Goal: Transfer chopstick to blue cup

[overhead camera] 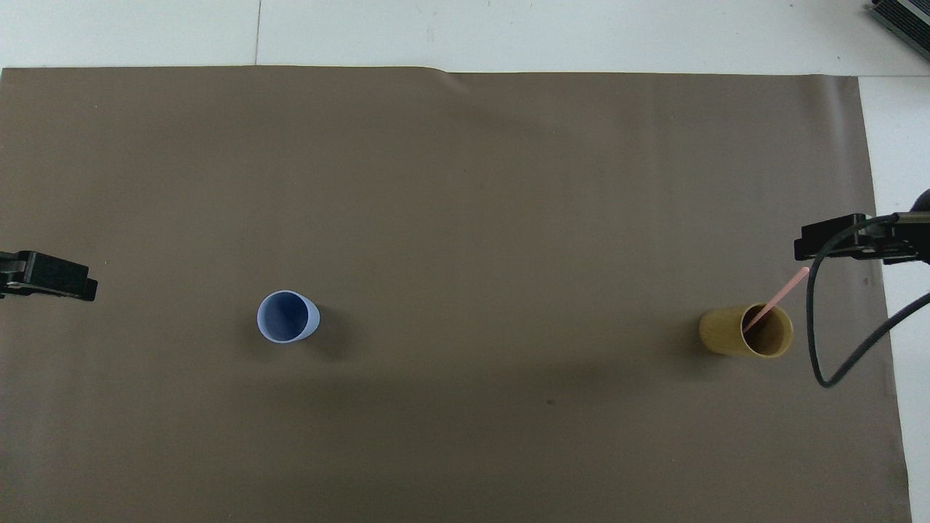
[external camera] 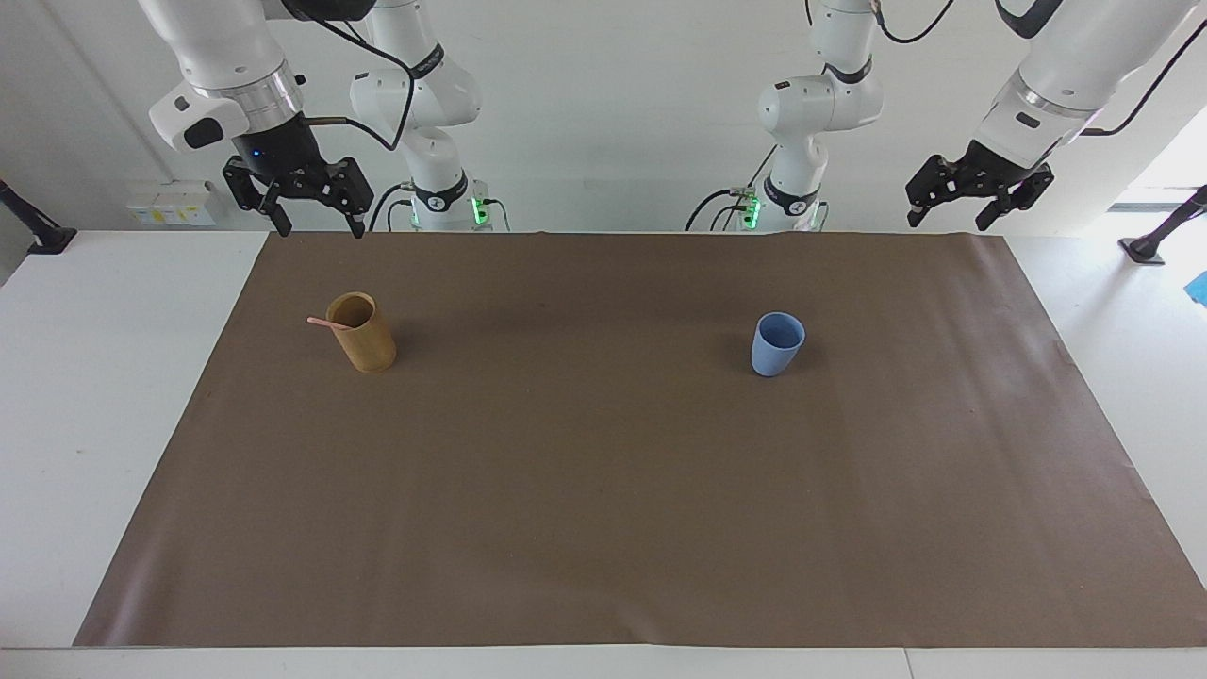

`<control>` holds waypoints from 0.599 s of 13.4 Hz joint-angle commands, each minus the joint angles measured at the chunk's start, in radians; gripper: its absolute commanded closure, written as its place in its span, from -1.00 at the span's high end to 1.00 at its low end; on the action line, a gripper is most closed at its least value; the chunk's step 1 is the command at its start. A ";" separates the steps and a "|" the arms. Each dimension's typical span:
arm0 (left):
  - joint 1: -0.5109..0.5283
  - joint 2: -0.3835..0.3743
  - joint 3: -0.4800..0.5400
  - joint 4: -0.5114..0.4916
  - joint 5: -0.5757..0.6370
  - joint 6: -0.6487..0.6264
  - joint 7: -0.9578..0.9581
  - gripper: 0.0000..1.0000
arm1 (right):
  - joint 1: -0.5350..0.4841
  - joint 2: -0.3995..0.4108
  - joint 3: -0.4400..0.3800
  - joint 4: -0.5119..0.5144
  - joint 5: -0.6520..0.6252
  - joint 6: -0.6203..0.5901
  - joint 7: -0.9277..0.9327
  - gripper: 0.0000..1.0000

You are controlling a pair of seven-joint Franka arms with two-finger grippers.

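Observation:
A thin pale pink chopstick (external camera: 328, 323) (overhead camera: 779, 296) stands tilted in a tan bamboo-coloured cup (external camera: 366, 347) (overhead camera: 721, 331), its top end sticking out over the rim. The cup stands upright toward the right arm's end of the table. The light-blue cup (external camera: 777, 347) (overhead camera: 288, 318) stands upright and empty toward the left arm's end. My right gripper (external camera: 319, 224) (overhead camera: 835, 243) is open and empty, raised over the mat's edge by the tan cup. My left gripper (external camera: 947, 223) (overhead camera: 54, 277) is open and empty, raised over the mat's edge at its own end.
Both cups stand on a brown paper mat (external camera: 603, 490) (overhead camera: 465, 181) that covers most of the white table (external camera: 94, 424). A black cable (overhead camera: 835, 363) hangs from the right arm beside the tan cup.

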 commanded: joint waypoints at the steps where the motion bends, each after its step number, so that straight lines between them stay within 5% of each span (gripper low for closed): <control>1: -0.003 -0.031 -0.001 -0.039 0.017 0.022 -0.011 1.00 | 0.004 -0.010 -0.002 -0.003 -0.025 -0.011 0.019 1.00; 8: -0.004 -0.022 -0.001 -0.024 0.006 0.025 -0.015 1.00 | -0.002 -0.008 0.000 -0.002 -0.016 -0.009 0.014 1.00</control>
